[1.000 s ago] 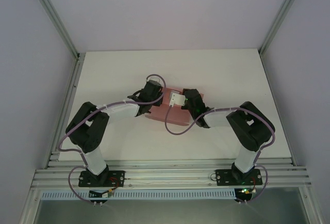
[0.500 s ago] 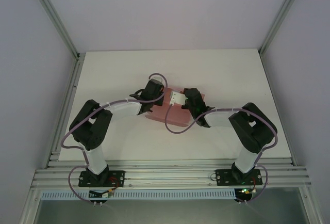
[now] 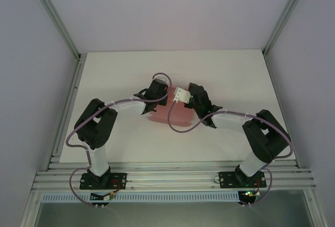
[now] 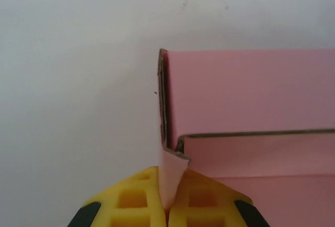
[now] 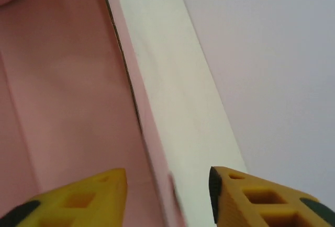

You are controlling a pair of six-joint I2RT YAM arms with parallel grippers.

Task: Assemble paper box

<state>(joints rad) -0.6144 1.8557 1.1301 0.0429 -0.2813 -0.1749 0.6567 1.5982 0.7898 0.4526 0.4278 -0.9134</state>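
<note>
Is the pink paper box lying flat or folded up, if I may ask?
Folded up: the paper box has walls standing upright and meeting at a corner.

pink thin-card paper box is set mid white flat table | left gripper is placed at its left corner | right gripper is placed astride its right wall

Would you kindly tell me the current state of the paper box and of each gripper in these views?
paper box: partly folded, walls raised, top open, resting on the table.
left gripper: shut on a corner flap of the paper box.
right gripper: open, astride one wall of the paper box, not pinching it.
</note>
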